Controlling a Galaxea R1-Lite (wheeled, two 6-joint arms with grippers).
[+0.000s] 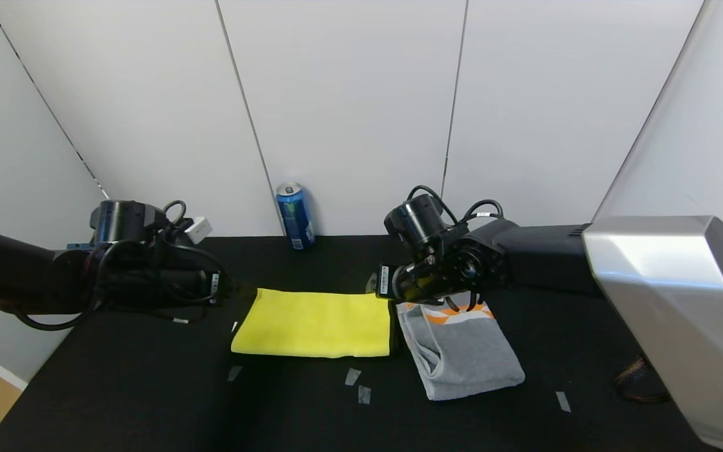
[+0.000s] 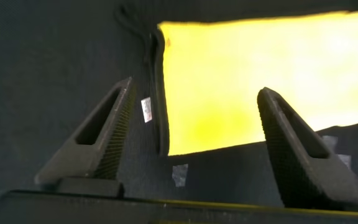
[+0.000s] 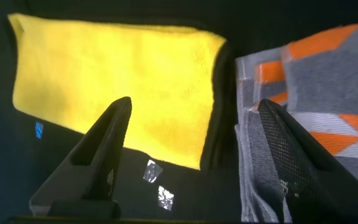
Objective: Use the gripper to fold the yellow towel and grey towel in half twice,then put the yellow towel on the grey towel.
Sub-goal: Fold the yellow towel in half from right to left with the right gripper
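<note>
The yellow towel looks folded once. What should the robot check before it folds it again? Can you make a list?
1. Yellow towel lies flat as a rectangle on the black table: ok.
2. Left end effector open, holding nothing, at the towel's left end: ok.
3. Right end effector open, holding nothing, over the gap between both towels: ok.
4. Grey towel folded, beside the yellow one, not under it: ok.
5. Yellow towel's edges lined up neatly: cannot tell.
6. Blue can stands far back by the wall, out of the way: ok.
</note>
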